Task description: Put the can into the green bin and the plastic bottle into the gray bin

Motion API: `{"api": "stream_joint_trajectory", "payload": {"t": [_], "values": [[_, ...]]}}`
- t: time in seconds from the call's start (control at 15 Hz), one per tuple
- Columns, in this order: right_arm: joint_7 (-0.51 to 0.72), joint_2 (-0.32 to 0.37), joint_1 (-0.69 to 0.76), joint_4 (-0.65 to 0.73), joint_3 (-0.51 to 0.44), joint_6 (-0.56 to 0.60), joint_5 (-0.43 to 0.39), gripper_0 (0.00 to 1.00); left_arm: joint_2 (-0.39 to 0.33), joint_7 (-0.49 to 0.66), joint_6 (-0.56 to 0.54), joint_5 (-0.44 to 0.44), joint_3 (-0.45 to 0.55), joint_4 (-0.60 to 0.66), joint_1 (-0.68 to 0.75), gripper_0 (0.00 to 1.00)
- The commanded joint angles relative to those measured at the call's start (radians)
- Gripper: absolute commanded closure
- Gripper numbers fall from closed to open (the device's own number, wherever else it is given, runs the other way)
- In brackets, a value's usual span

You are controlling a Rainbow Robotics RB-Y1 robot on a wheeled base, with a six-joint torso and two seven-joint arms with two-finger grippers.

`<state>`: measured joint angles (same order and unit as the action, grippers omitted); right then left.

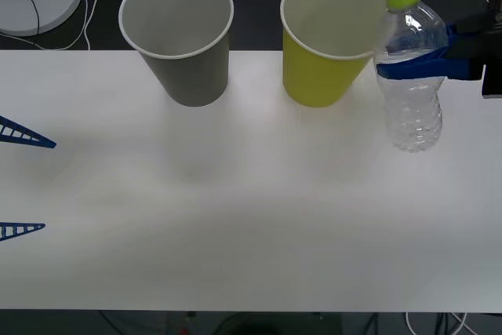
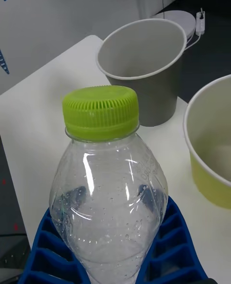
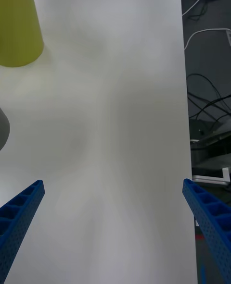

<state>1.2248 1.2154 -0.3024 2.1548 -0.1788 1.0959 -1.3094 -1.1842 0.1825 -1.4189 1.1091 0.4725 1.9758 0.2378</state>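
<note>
So the right gripper (image 1: 414, 67) has its jaws clamped on the plastic bottle (image 1: 411, 76), upright just beside the green bin (image 1: 325, 45); lift high past that rim before crossing to the gray bin (image 1: 182, 37) (left gripper (image 1: 20, 182) waits, jaws apart).

The plastic bottle (image 1: 411, 68) is clear and ribbed with a lime-green screw cap; it stands upright at the right side of the tabletop (image 1: 251, 225), just beside the green bin (image 1: 329, 37), with blue gripper fingers (image 1: 412, 67) across its upper body. The green bin, yellow-green with a white rim and pale inside, stands upright and open. The gray bin (image 1: 179, 33), same shape, stands upright to its left, apart.
</note>
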Motion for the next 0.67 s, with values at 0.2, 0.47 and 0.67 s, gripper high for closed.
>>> {"api": "stream_joint_trajectory", "payload": {"t": [0.2,0.47,0.67], "values": [[0.047,-0.001,-0.334,-0.156,0.229,0.068,-0.025,1.0,0.0,0.0,0.0,0.0,0.0,0.0,0.0,0.0],[0.048,-0.008,-0.543,-0.276,0.413,0.068,-0.017,1.0,0.0,0.0,0.0,0.0,0.0,0.0,0.0,0.0],[0.05,-0.048,-0.682,-0.366,0.527,0.07,-0.016,1.0,0.0,0.0,0.0,0.0,0.0,0.0,0.0,0.0]]}}
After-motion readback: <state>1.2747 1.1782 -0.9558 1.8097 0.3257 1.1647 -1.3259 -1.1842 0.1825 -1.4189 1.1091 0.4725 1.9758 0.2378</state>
